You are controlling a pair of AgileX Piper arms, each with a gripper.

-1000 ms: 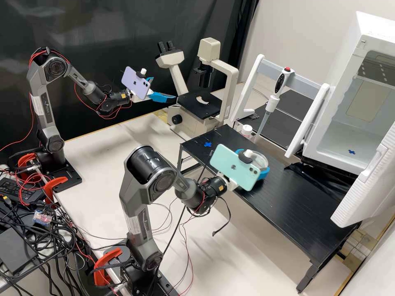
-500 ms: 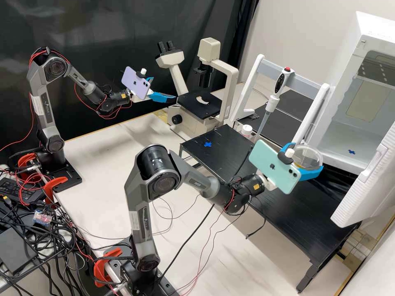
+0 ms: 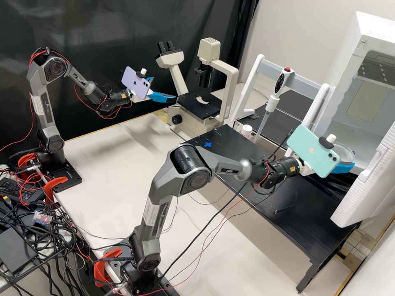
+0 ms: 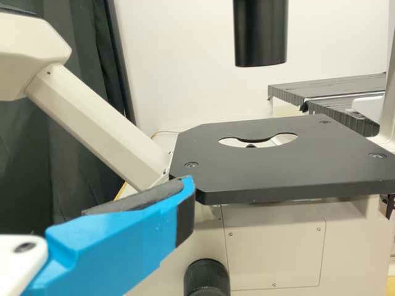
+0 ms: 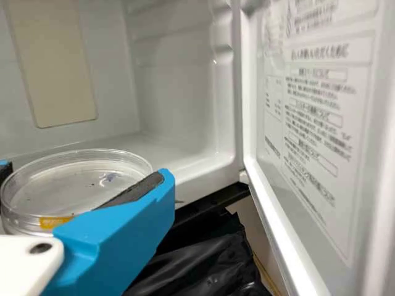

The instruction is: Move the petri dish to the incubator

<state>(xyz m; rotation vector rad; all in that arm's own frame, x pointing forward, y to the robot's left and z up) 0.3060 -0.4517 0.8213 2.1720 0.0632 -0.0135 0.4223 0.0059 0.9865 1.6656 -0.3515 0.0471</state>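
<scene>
The left gripper (image 3: pixel 164 88) is open and empty beside the microscope stage in the high view; one blue finger shows in the left wrist view, left gripper (image 4: pixel 92 197). At the incubator's (image 3: pixel 358 45) open front, the right gripper (image 3: pixel 340 159) is shut on the clear round petri dish (image 3: pixel 345 153), partly behind the phone on that wrist. The right wrist view has the dish (image 5: pixel 62 191) roughly level between the fingers of the right gripper (image 5: pixel 83 185), before the incubator's white interior (image 5: pixel 179 92). Part of the blue cross on its floor is hidden.
The incubator's open door (image 3: pixel 366 181) stands close to the right gripper, on the near side. A pipette (image 3: pixel 271 102) hangs from a white rack behind the black bench (image 3: pixel 296 213). The microscope stage (image 4: pixel 284 166) lies just past the left gripper's finger.
The right arm has carried the dish from above the black bench rightward to the incubator's mouth. The left arm has stayed still.
</scene>
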